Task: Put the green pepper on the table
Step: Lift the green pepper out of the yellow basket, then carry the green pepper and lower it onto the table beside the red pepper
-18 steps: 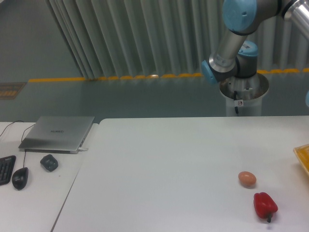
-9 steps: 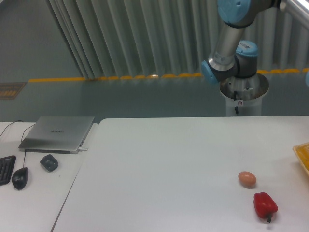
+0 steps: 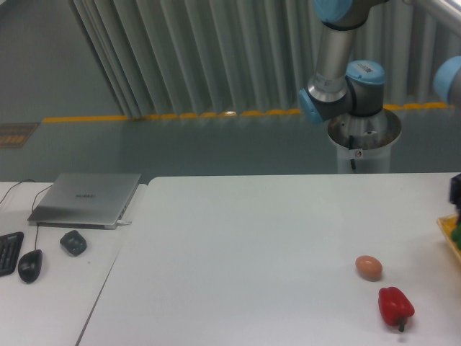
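Dark gripper (image 3: 456, 189) barely visible at right edge, state untellable. Glossy green pepper (image 3: 454, 229) sliver below. Risked knocking brown egg (image 3: 369, 267) on white desk (image 3: 252, 259).

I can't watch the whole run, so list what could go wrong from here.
1. The green pepper and hand show only as slivers at the right edge, so the grasp cannot be checked.
2. The egg and red pepper lie near that side of the table; setting down there might knock the egg rolling.
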